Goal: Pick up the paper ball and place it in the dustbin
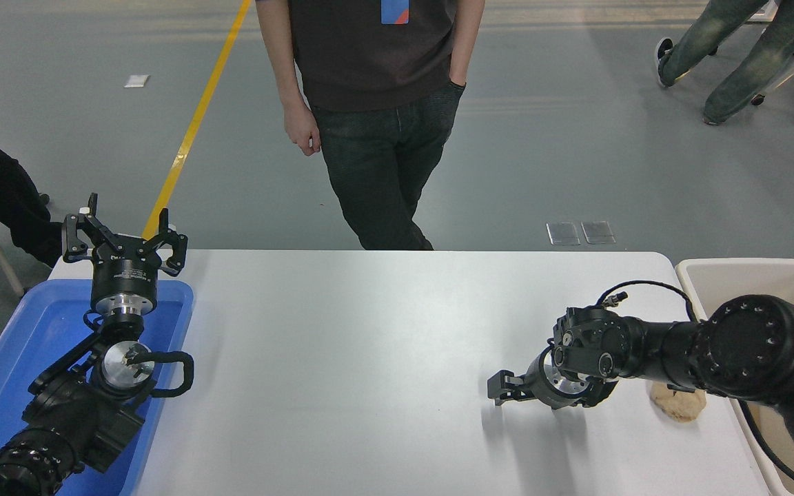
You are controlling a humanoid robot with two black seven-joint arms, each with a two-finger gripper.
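so the paper ball point(677, 403) is sitting on the white table point(369, 344) near its right edge, half tucked under the right arm's forearm and just beside the dustbin point(748, 275); the right pincer point(500, 389) is pointing down at the table, away from the ball and well past it, looks empty, and I honestly can't tell if its fingers are apart or together from this angle; my guess for doing this well: pull the wrist back toward the ball, come down over it, open wide, squeeze gently since crumpled paper squashes; the left pincer point(125, 238) is parked over the blue tray point(18, 344), fingers spread
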